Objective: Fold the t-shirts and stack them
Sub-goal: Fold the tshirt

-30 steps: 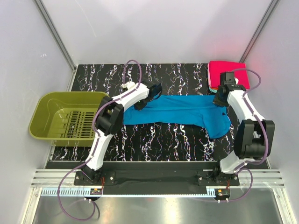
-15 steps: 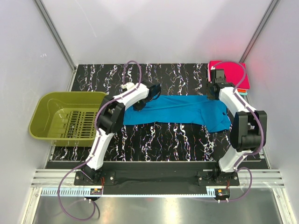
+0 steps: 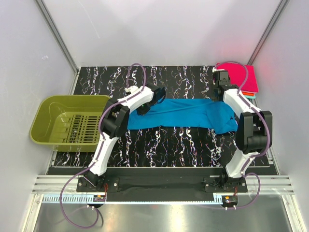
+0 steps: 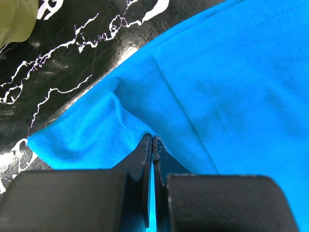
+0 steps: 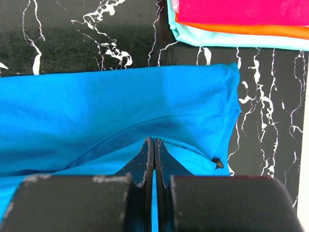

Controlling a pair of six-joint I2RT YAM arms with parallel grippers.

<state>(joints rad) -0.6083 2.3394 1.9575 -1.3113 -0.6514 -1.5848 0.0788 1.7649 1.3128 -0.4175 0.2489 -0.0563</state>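
Note:
A bright blue t-shirt (image 3: pixel 183 113) lies stretched in a long band across the middle of the black marbled table (image 3: pixel 183 145). My left gripper (image 3: pixel 144 108) is shut on its left end, where the cloth (image 4: pixel 231 87) puckers up into the closed tips (image 4: pixel 152 138). At the right end, near the back edge, my right gripper (image 3: pixel 218 98) is shut on the shirt (image 5: pixel 96 106), and a fold rises to its tips (image 5: pixel 154 140). Folded t-shirts are stacked at the back right (image 3: pixel 240 77): magenta-pink (image 5: pixel 241 9) on top, then orange (image 5: pixel 251 30), then pale teal (image 5: pixel 231 40).
An olive-green plastic basket (image 3: pixel 48 108) stands at the table's left edge, and its corner shows in the left wrist view (image 4: pixel 14 19). White walls and metal frame posts close in the back and sides. Bare tabletop lies in front of the blue shirt.
My right gripper has moved back and left, drawing the shirt's right end back. The left gripper has barely shifted.

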